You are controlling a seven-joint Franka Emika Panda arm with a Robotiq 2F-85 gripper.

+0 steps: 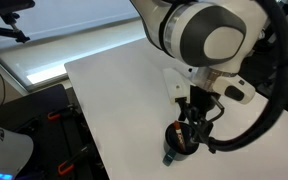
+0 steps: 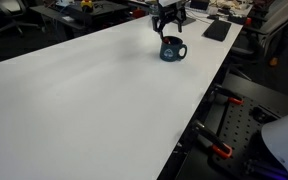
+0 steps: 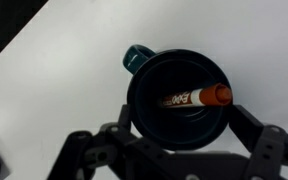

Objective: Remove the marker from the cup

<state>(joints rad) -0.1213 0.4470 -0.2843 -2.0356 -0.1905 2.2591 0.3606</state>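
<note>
The cup (image 3: 179, 140), dark with a stubby teal handle (image 3: 134, 58), stands upright on the white table. Seen from straight above in the wrist view, the marker (image 3: 199, 97) lies inside it, reddish-brown with an orange-red cap leaning on the right rim. My gripper (image 3: 182, 125) hangs open right over the cup, one finger on each side of it, holding nothing. In both exterior views the cup (image 1: 174, 143) (image 2: 171, 49) sits near the table's edge, with the gripper (image 1: 189, 118) (image 2: 169, 22) just above it.
The white table (image 2: 84, 90) stretches wide and bare away from the cup. A flat black pad (image 2: 216, 30) lies near the table's far corner. Red-handled clamps (image 2: 222, 150) and dark gear sit below the table's edge.
</note>
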